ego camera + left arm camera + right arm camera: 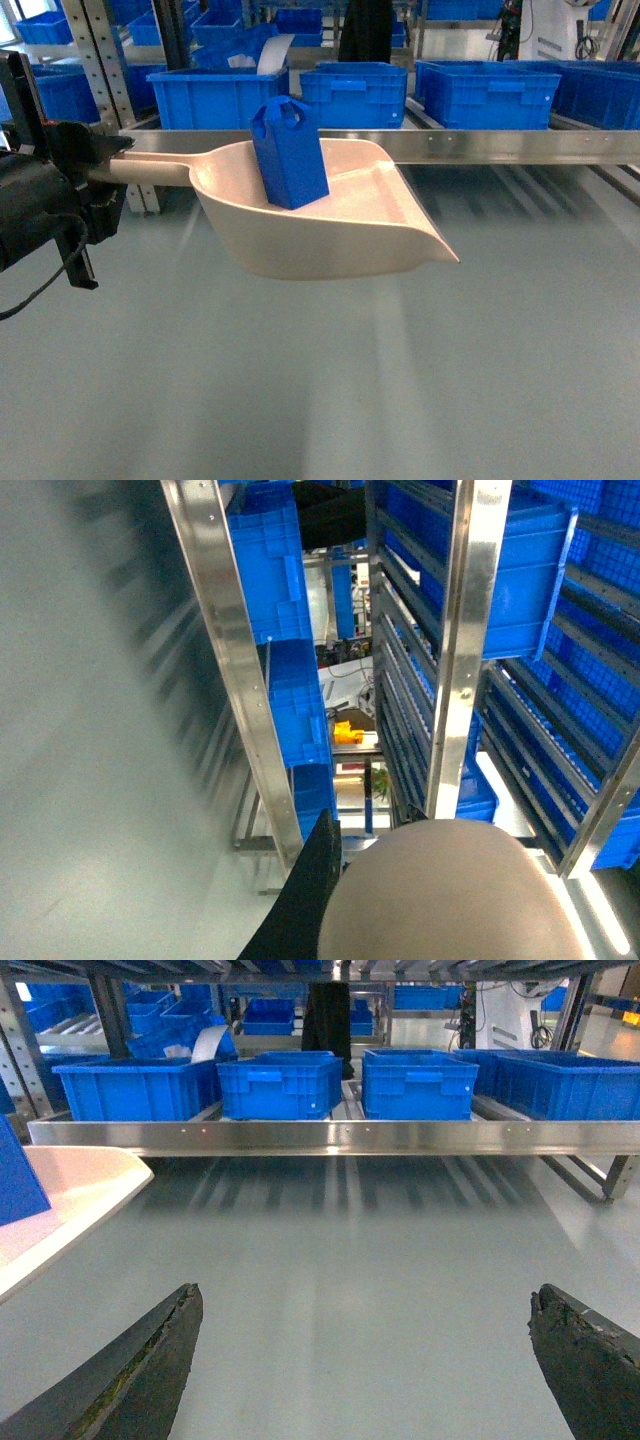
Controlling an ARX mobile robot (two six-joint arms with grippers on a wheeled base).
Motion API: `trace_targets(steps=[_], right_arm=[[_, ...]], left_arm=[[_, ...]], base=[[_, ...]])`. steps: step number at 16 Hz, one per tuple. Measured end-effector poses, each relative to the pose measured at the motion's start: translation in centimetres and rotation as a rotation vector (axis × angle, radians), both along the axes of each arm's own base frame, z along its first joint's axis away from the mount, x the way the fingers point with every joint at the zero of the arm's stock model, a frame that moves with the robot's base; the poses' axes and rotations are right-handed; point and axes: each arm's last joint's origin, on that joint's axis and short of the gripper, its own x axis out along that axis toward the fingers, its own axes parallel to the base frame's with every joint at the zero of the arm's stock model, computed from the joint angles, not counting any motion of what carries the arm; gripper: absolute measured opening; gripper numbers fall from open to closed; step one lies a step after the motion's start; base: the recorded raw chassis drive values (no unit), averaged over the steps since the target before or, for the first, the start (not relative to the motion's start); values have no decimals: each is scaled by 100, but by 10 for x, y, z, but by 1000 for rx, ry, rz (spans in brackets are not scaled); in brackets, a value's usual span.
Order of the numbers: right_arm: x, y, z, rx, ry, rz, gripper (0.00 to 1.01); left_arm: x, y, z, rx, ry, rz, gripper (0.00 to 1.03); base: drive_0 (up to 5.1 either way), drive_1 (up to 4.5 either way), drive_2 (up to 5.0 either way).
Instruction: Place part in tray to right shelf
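The beige tray (pixel 340 235) hangs in the air over the floor, its long handle running left into my left gripper (pixel 112 165), which is shut on it. The blue part (pixel 290 150) stands upright inside the scoop. Well beyond the tray runs the shiny front rail of the right shelf (pixel 500 147). In the left wrist view the tray's rounded back (pixel 450 895) fills the bottom, with one black finger (pixel 312 900) beside it. My right gripper (pixel 365 1305) is open and empty above the floor; the tray's lip (pixel 70 1195) and a corner of the part (pixel 15 1175) show at its left.
Several large blue crates (pixel 355 95) sit in a row on the shelf behind the rail (pixel 340 1137). A perforated steel upright (pixel 105 70) stands at the left. More racks with blue crates (pixel 280 570) show in the left wrist view. Grey floor (pixel 400 380) lies below the tray.
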Motion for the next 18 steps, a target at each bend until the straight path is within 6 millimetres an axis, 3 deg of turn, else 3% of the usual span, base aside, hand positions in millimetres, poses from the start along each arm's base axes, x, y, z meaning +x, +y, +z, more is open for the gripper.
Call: trace_targets(steps=[4, 18], right_arm=[[0, 0, 0, 1, -2, 0, 98], [0, 0, 0, 0, 0, 1, 98]], left_arm=[[0, 0, 0, 0, 0, 1, 14], [0, 2, 0, 3, 3, 10, 14]], base=[[-190, -190, -190], [32, -4, -29]])
